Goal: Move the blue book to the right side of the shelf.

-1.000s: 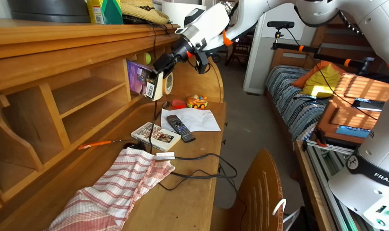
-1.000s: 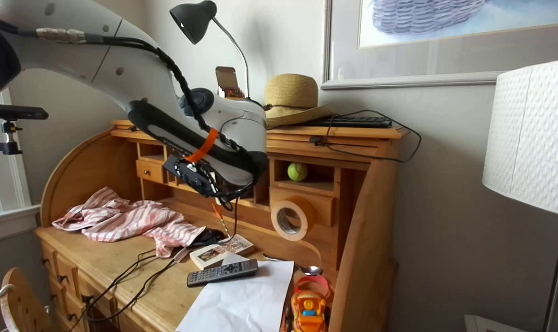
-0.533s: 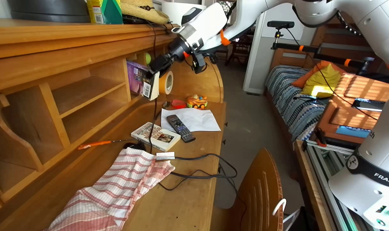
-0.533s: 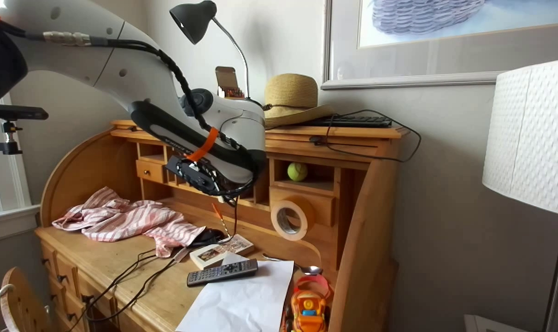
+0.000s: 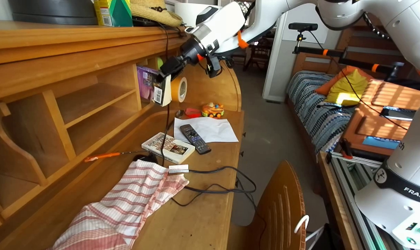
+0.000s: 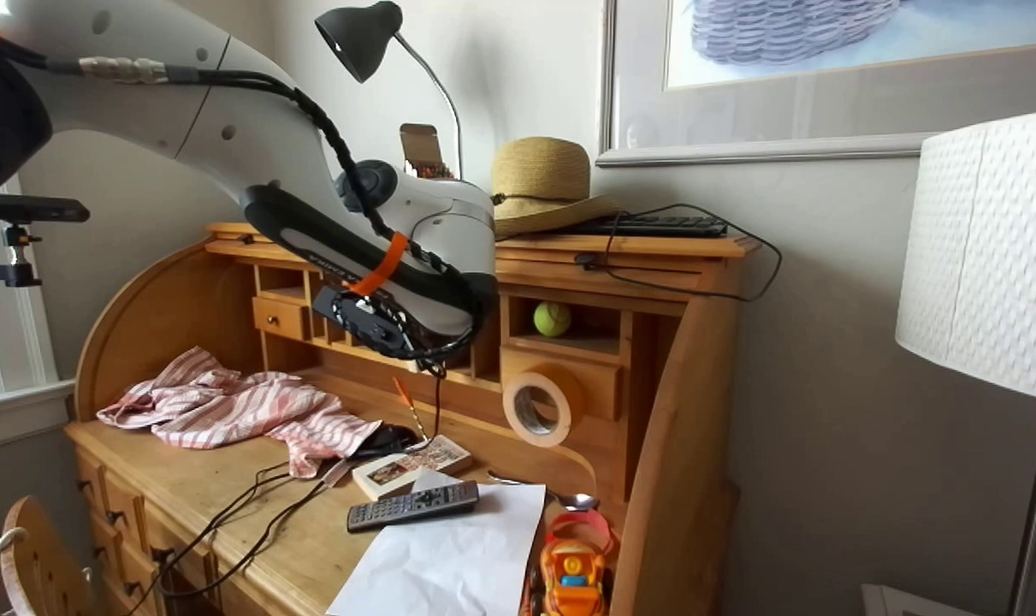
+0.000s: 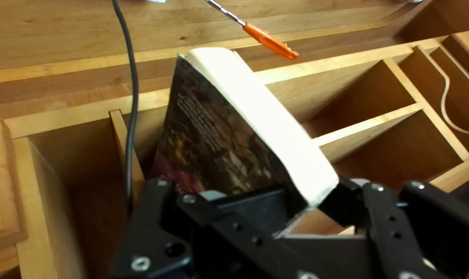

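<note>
Blue book (image 7: 230, 135) aslant in the end effector (image 7: 302, 201), jaws tight on either side

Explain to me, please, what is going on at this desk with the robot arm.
The robot's gripper is closed on the blue book, which looks purple in an exterior view, and holds it above the desk at the shelf. The aim is the shelf's right side, but the book is not yet released, and I cannot tell how far it reaches inside. On the desk, another book lies flat and a remote rests partly on a white paper sheet.
</note>
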You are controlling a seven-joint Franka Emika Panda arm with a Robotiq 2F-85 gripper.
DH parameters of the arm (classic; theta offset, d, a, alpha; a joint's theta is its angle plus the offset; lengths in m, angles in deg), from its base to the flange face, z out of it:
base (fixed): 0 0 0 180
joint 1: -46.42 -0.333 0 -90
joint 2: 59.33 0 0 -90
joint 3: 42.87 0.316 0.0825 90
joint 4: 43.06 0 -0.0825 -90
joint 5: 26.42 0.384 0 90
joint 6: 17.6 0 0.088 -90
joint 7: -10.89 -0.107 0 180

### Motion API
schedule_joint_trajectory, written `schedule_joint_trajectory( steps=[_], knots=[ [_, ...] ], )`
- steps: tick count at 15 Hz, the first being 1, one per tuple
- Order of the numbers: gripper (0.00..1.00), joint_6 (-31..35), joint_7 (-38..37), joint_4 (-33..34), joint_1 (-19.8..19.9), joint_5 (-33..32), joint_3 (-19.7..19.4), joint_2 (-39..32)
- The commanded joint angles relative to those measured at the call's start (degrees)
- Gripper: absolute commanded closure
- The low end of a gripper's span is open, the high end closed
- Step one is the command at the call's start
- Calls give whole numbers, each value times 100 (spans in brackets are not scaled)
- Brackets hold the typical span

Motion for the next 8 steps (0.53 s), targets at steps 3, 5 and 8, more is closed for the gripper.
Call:
schedule_joint_trajectory(
  steps=[3, 5, 8],
  knots=[
    [95, 89, 255, 693, -243, 6, -35, 306],
    [95, 31, 359, 727, -238, 28, -2, 355],
    [95, -38, 506, 754, -254, 30, -13, 426]
  ],
)
